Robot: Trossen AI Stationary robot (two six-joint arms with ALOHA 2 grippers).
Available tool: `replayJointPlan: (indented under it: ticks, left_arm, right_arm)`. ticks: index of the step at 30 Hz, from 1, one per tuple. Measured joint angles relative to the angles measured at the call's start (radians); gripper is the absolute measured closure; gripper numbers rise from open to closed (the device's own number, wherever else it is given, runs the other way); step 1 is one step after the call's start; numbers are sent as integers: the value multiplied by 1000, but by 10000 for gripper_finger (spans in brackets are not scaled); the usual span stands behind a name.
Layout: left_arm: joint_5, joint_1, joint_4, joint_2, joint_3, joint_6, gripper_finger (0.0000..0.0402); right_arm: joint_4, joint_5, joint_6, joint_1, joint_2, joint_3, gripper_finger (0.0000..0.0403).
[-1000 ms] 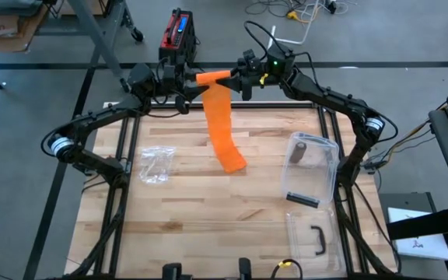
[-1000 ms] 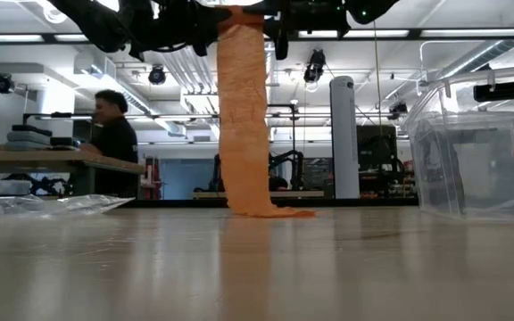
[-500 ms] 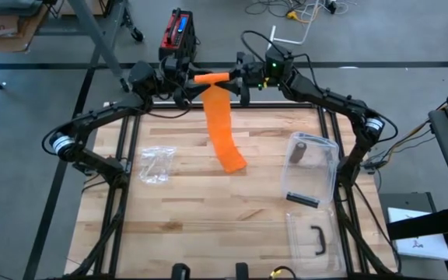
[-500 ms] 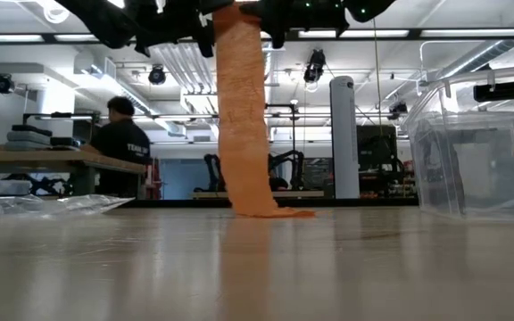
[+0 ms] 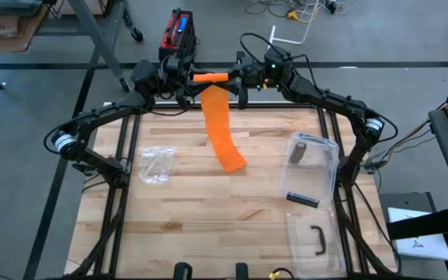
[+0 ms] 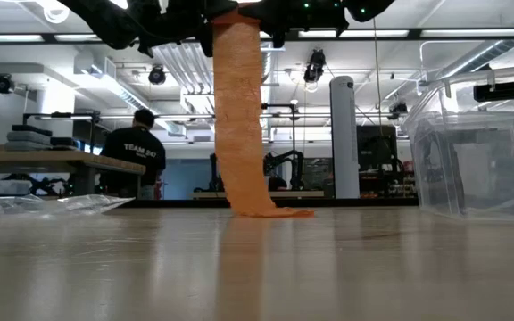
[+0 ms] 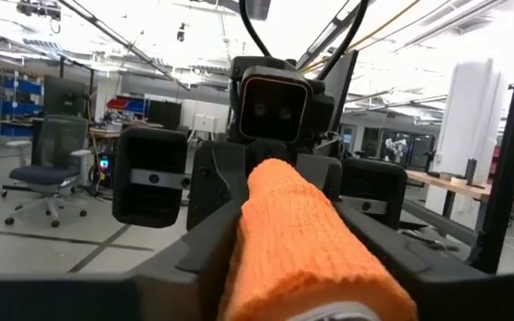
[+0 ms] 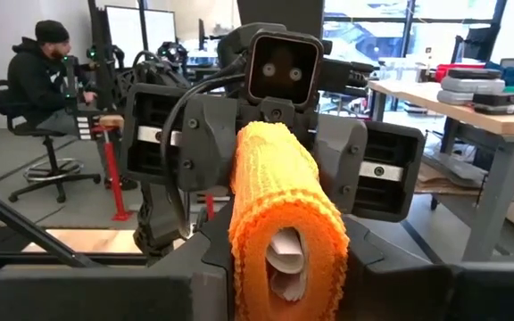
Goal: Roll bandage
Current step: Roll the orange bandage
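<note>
Fingers of the left gripper (image 5: 183,79) and of the right gripper (image 5: 238,78) face each other above the far edge of the wooden desk (image 5: 224,210), and between them we see the rolled part of the orange knitted bandage (image 5: 210,76) held up as a short horizontal tube. In the right wrist view the roll (image 8: 286,227) sits between that arm's own dark fingers (image 8: 194,267), which press against its sides, so we read them as clamped on it (its pale core shows at the open end). In the left wrist view the same roll (image 7: 306,241) lies along the gap between the left arm's fingers (image 7: 194,259); whether these pinch it or merely cradle it we cannot tell.

From the roll a loose orange strip (image 5: 221,128) hangs down, its free end lying flat on the desk (image 6: 270,212) near the middle. A crumpled clear plastic bag (image 5: 155,164) lies toward the left arm's side, and a clear plastic lidded box (image 5: 312,167) stands toward the right arm's side, well apart from the strip.
</note>
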State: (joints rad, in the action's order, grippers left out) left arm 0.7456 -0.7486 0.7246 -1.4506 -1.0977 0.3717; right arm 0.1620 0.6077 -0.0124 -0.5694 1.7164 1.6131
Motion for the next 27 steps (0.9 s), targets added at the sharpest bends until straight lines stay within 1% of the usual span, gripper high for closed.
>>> replayJointPlan:
  ticks: [5,7,9,12,14,16,18,21,27]
  left_arm:
    - [18,0,-1,0,0,-12,305]
    - [32,-3,-1,2,0,-31,326]
    - [38,-11,-3,6,0,-64,338]
    - [56,-19,-7,6,-9,-119,339]
    - [55,-20,-21,8,-16,-174,330]
    - [55,-19,-33,9,-17,-226,319]
    - [55,-14,-36,9,-17,-240,312]
    - [64,-7,-34,9,-17,-240,309]
    - [76,-7,-35,9,-17,-248,319]
  right_arm:
    - [0,1,9,2,0,0,301]
    - [0,2,45,2,0,0,292]
    - [1,3,119,3,-1,0,281]
    - [3,17,280,2,-3,0,260]
    - [1,22,423,0,-5,0,242]
    - [-1,25,514,0,-4,0,223]
    - [-3,28,544,-1,-3,0,206]
    - [-2,29,544,0,-3,0,182]
    - [-2,29,544,0,-3,0,148]
